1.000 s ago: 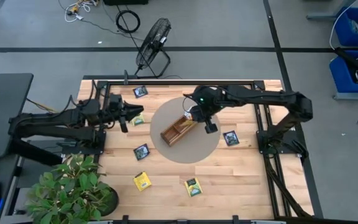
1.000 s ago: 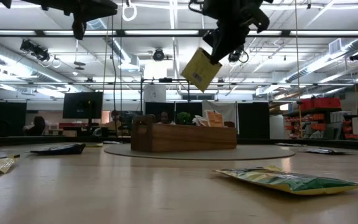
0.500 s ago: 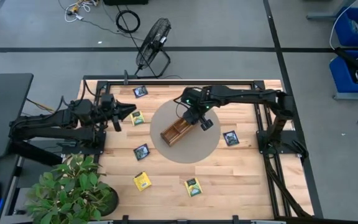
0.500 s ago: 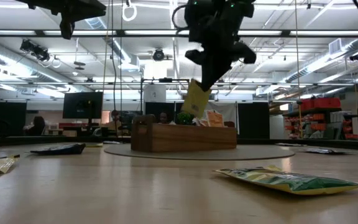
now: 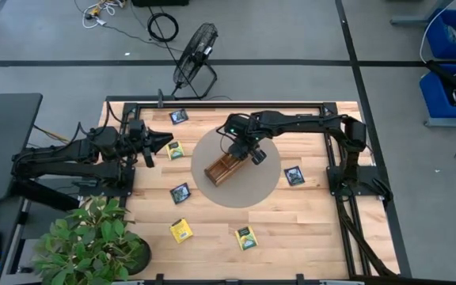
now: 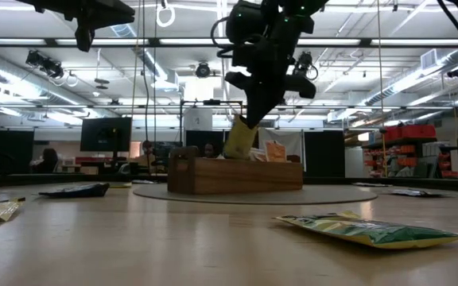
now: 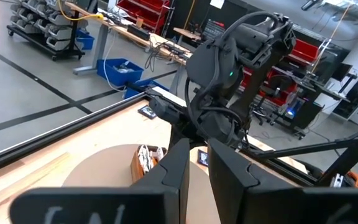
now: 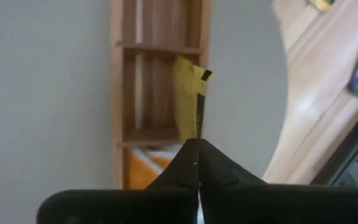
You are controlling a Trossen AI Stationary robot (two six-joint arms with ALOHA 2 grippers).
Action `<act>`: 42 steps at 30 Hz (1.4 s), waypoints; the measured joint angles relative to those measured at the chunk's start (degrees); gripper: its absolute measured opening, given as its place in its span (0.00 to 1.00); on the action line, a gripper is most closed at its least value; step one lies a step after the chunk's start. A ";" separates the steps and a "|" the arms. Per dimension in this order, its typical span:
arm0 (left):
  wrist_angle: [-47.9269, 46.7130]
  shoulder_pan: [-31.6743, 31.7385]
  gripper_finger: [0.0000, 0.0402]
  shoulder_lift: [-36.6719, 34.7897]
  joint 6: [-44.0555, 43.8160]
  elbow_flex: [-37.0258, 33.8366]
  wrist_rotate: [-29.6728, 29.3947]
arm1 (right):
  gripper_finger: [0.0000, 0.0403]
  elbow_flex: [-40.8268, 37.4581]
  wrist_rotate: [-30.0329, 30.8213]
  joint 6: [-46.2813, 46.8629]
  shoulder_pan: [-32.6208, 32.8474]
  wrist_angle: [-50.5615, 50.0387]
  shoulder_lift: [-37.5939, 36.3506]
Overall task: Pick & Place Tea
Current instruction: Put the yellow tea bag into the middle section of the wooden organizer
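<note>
Above the wooden tray [image 8: 129, 93], a flat yellow tea packet [image 8: 187, 107] hanging edge-on, pinched in the right pincer [image 8: 196, 147].

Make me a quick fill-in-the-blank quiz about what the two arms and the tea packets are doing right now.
1. The right gripper is shut on a ____ tea packet.
2. That packet hangs over the wooden ____.
3. The tray sits on a round ____ mat.
4. The left gripper waits above the table's ____ side in the high view.

Missing words: yellow; tray; grey; left
</note>
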 joint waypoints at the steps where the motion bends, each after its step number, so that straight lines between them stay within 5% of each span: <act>1: -0.01 0.00 0.15 0.00 -0.06 0.00 -0.02 | 0.00 0.00 -0.42 0.04 0.07 0.33 0.00; 20: -0.85 0.00 0.15 0.00 -1.08 0.00 -0.01 | 0.00 0.00 -2.74 0.94 1.14 0.66 2.58; 42: -1.27 0.00 0.15 0.13 -0.86 0.02 -0.02 | 0.00 -0.09 1.49 -0.70 0.09 0.88 2.73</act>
